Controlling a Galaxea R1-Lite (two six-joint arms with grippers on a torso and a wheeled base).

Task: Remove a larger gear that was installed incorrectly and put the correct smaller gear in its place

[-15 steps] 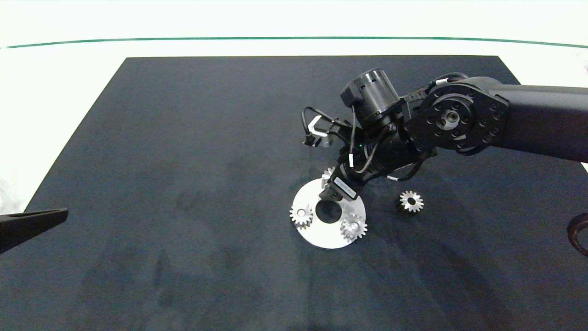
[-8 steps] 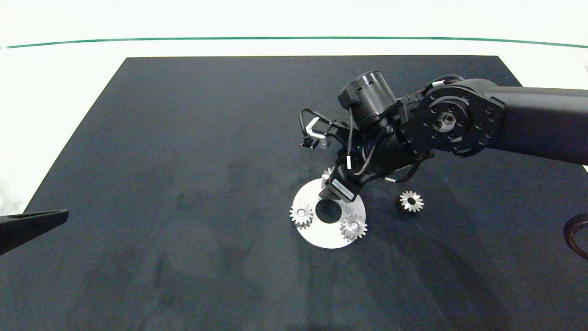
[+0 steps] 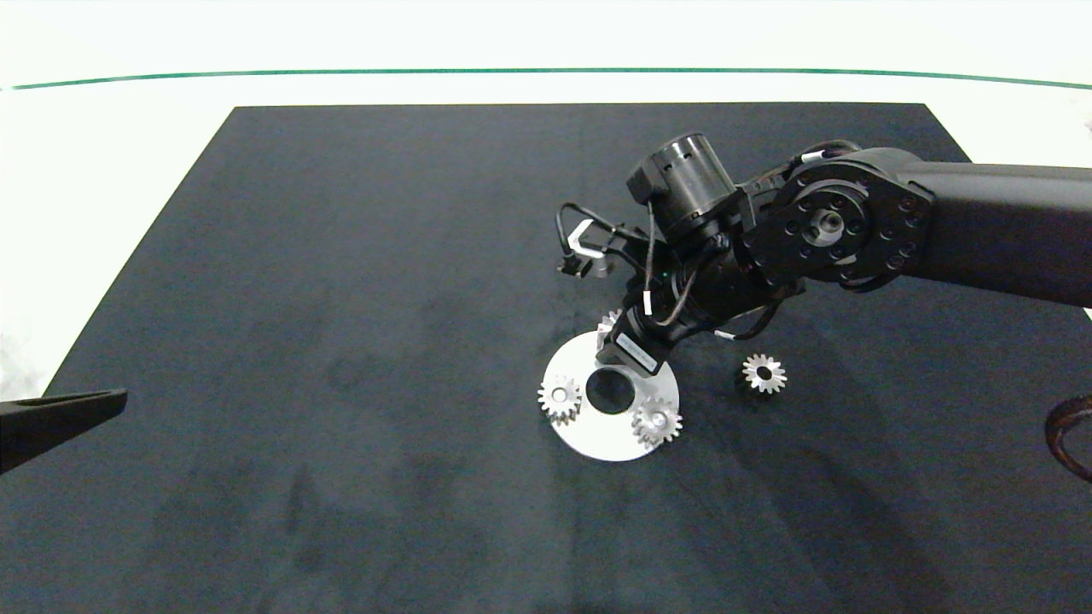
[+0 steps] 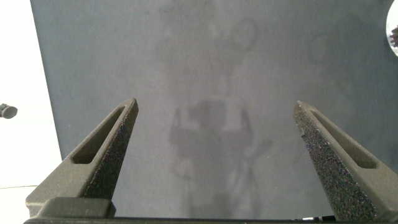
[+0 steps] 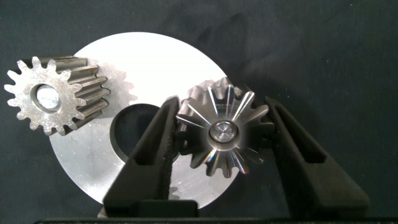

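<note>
The larger gear [image 5: 224, 134], silver with deep star-like teeth, stands on a pin at the rim of the white round plate [image 5: 155, 62]. My right gripper [image 5: 222, 102] is shut on it, one finger pressed against its teeth on each side. In the head view the gripper [image 3: 616, 334] hides most of this gear [image 3: 606, 322] at the plate's far edge. Two smaller gears [image 3: 560, 399] [image 3: 657, 420] sit on the plate [image 3: 597, 437], and another smaller gear [image 3: 763, 373] lies on the mat to its right. My left gripper [image 4: 214, 109] hangs open over bare mat at the left edge.
A black mat [image 3: 341, 298] covers the table, with white table surface around it. The plate has a round centre hole [image 3: 610, 390]. A dark cable loop [image 3: 1073, 435] shows at the right edge.
My right arm shifted slightly left, then settled over the plate's far edge. The gears and the plate have not moved. The left arm stayed still.
</note>
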